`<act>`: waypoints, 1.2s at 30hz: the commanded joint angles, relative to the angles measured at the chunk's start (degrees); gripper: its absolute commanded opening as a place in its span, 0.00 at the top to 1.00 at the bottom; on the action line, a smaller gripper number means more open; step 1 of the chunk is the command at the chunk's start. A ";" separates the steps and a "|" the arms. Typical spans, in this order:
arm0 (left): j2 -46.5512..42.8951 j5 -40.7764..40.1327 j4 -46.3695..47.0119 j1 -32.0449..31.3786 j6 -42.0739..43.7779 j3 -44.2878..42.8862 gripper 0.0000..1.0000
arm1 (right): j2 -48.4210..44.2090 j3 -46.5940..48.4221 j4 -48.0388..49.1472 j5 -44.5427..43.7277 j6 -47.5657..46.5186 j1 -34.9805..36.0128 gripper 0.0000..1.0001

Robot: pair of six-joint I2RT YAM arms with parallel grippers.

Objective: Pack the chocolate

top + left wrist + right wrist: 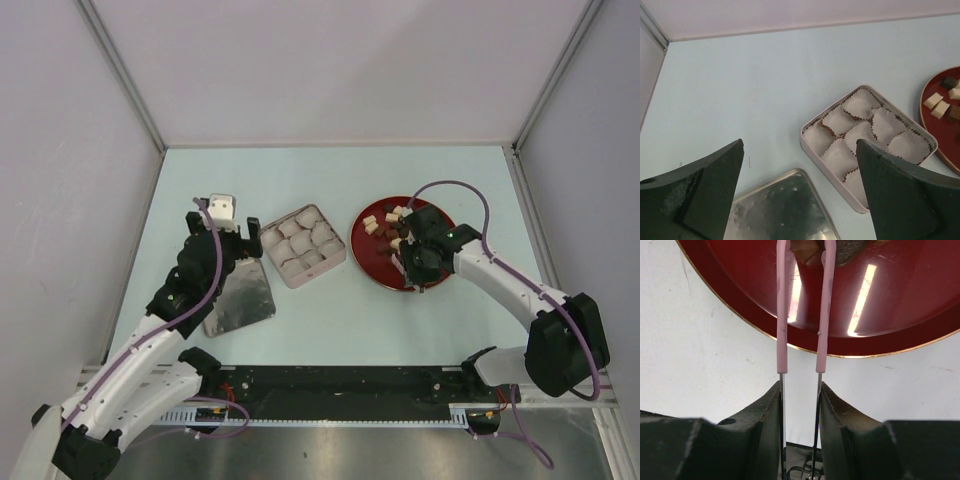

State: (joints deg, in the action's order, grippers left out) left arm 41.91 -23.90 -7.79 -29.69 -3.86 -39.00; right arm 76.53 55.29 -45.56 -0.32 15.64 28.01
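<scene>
The chocolate (384, 226) lies as small brown and cream chunks on a red plate (375, 264). My right gripper (415, 262) holds pink-tipped tongs (782, 315). The tongs' two arms reach over the plate (890, 300), and a brown chunk (807, 250) sits between their tips at the top edge of the right wrist view. My left gripper (800, 145) is open and empty. It hovers over the tin's lid (780, 210), just left of the square tin (827, 167) of white paper cups. Cream chunks (939, 105) show at the right in the left wrist view.
The open tin (303, 245) stands mid-table between both grippers, with its silver lid (240, 300) flat at its lower left. White walls close in the table on three sides. A black rail runs along the near edge.
</scene>
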 commanded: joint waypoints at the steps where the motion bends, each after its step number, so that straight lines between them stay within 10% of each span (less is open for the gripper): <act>1: 0.36 -1.41 1.38 0.43 2.54 1.12 0.02 | 0.99 2.28 -0.67 1.72 1.06 -0.06 0.64; 36: -1.57 -1.85 1.46 0.43 3.24 1.65 0.01 | 9.86 6.32 -0.14 -4.95 1.85 6.88 0.59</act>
State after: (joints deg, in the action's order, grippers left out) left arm 41.28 -24.95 -7.86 -29.58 -1.89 -37.50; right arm 85.38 58.33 -45.60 -1.54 16.51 34.17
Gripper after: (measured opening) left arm 0.985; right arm 0.413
